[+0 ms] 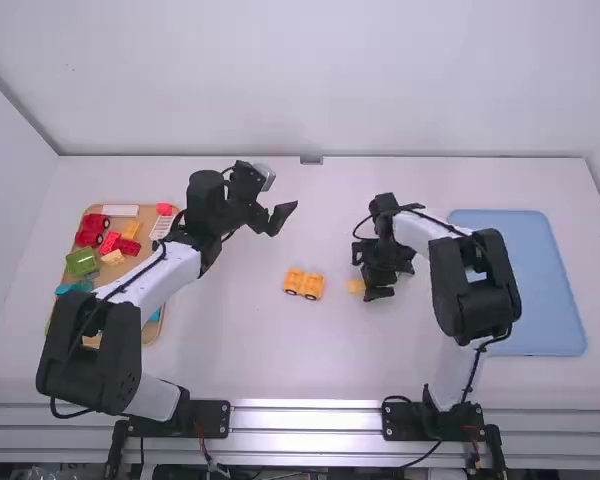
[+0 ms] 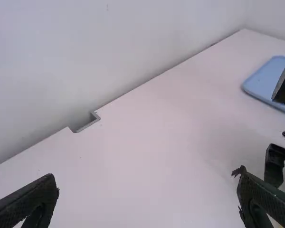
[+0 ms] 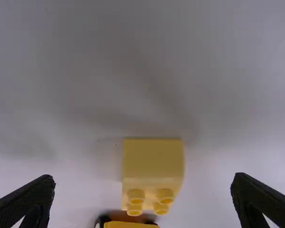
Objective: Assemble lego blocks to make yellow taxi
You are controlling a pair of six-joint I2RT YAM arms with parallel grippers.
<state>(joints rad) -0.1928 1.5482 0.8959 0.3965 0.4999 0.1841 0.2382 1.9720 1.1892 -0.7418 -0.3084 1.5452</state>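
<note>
Studs of yellow block toward wheeled base, long axis of base crosswise; left gripper and right gripper with fingers spread apart.

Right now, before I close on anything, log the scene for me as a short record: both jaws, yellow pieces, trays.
car: yellow-orange, on its wheels, mid-table
block: paler yellow, on the table, studded end toward the car
joined: no, gap between car and block
right jaws: open, over the block, not gripping it
left jaws: open and empty, above the table beyond the car
tan tray: at left, holds mixed coloured pieces
blue tray: at right, beside the right arm
</note>
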